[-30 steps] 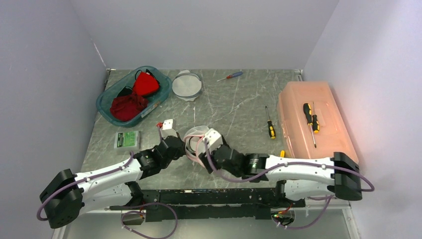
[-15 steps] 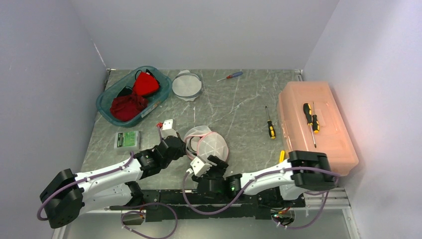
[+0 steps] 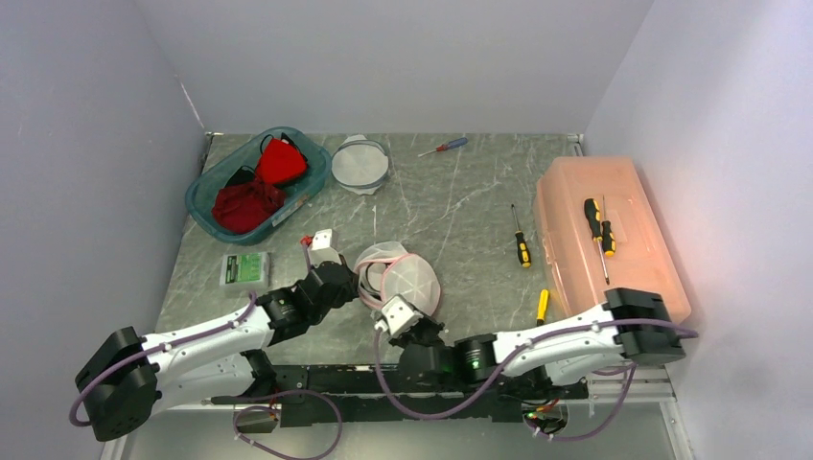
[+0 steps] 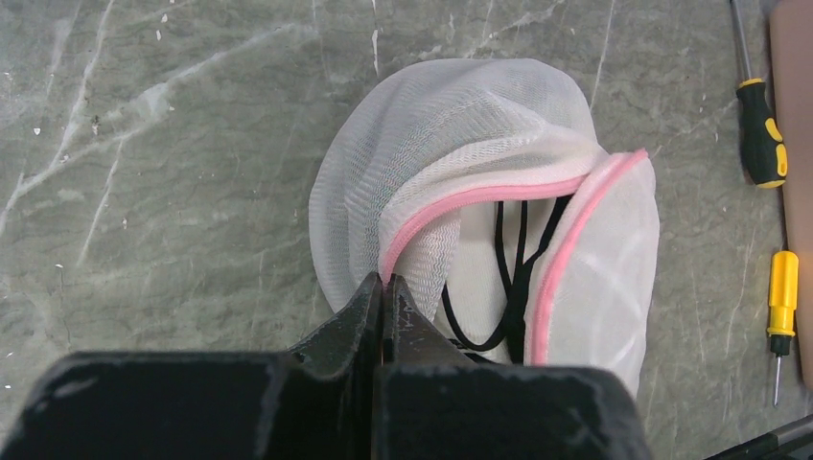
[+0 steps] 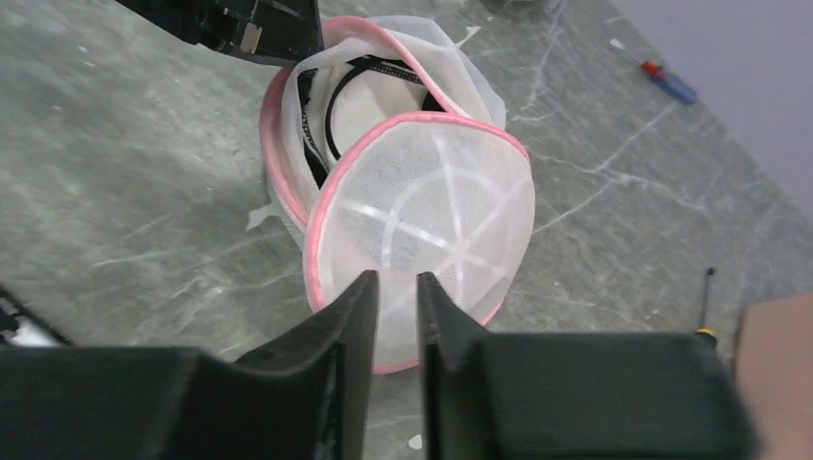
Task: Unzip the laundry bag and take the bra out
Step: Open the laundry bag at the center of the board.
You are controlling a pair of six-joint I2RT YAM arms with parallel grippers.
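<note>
The laundry bag (image 3: pixel 383 259) is white mesh with pink trim and lies unzipped at the table's near middle. Its round flap (image 5: pixel 431 201) is folded open toward the right. The bra's black straps (image 4: pixel 519 273) show inside the opening, also seen as the straps (image 5: pixel 331 101) from the right wrist. My left gripper (image 4: pixel 385 284) is shut on the bag's pink rim (image 4: pixel 451 206) at the left of the opening. My right gripper (image 5: pixel 395 280) hovers just in front of the flap, jaws a narrow gap apart with nothing between them. From above, the right gripper (image 3: pixel 410 318) sits near the flap's front edge.
A teal basket (image 3: pixel 205 188) of red clothes stands at the back left, with a second round mesh bag (image 3: pixel 360 163) beside it. A pink toolbox (image 3: pixel 575 240) with a screwdriver on it fills the right side. Loose screwdrivers (image 3: pixel 520 246) and a green packet (image 3: pixel 245 268) lie around.
My right arm drew back from the bag toward the near edge and its jaws narrowed. The flap now lies open and uncovered. The left gripper kept its hold.
</note>
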